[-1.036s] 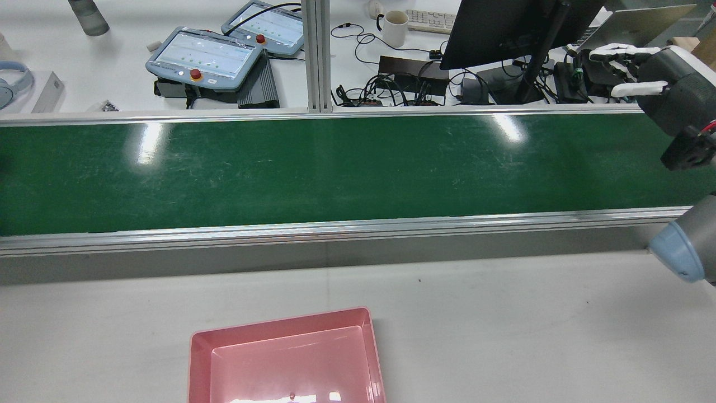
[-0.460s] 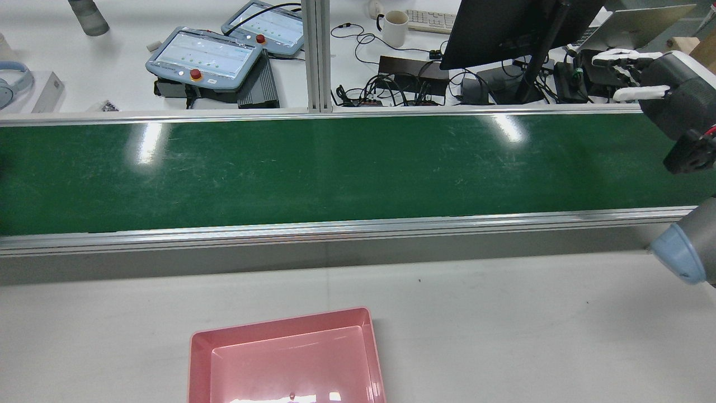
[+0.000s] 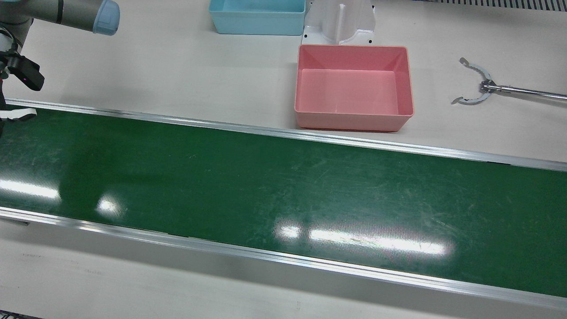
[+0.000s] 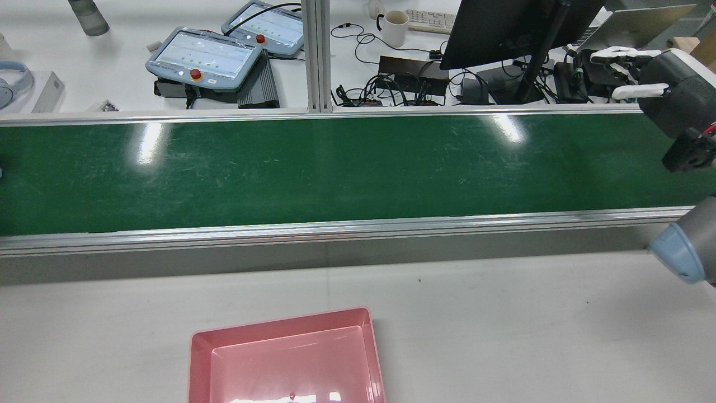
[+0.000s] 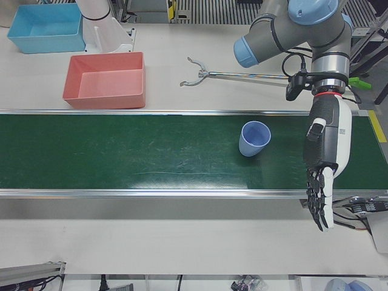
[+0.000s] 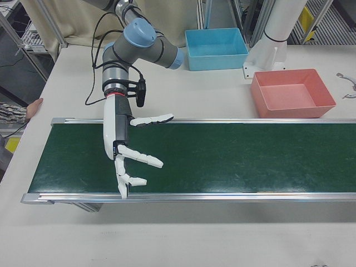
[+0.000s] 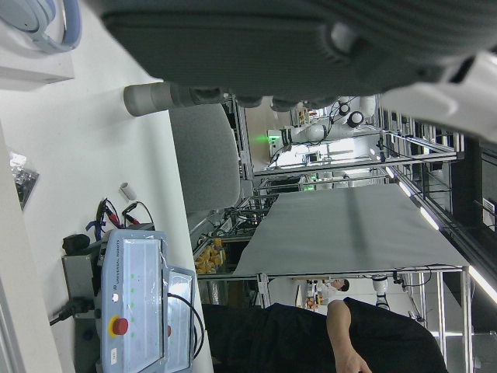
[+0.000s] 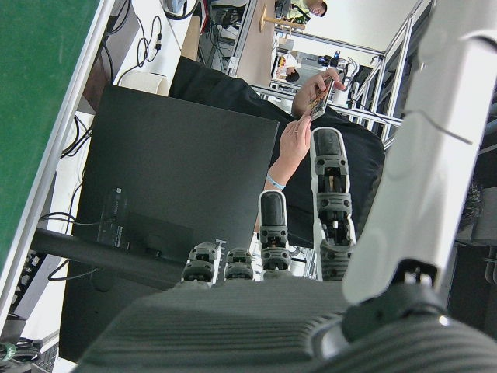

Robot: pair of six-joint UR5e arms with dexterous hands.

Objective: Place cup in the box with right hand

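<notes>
**Cup sitting on the belt, both hands empty**

A smooth blue cup (image 5: 254,138) is standing upright on the scuffed green belt (image 5: 151,151). The right hand (image 6: 129,153) is hovering with fingers spread; the left hand (image 5: 324,163) is hanging flat, fingers extended. The glossy pink box (image 5: 106,80) is resting beside the belt.

The pink box (image 4: 285,364) is running off the rear view's bottom edge. The right hand (image 3: 17,114) is showing only in part at the front view's left edge. The blue cup (image 5: 254,138) is appearing in the left-front view, and as a sliver at the rear view's left edge.
</notes>
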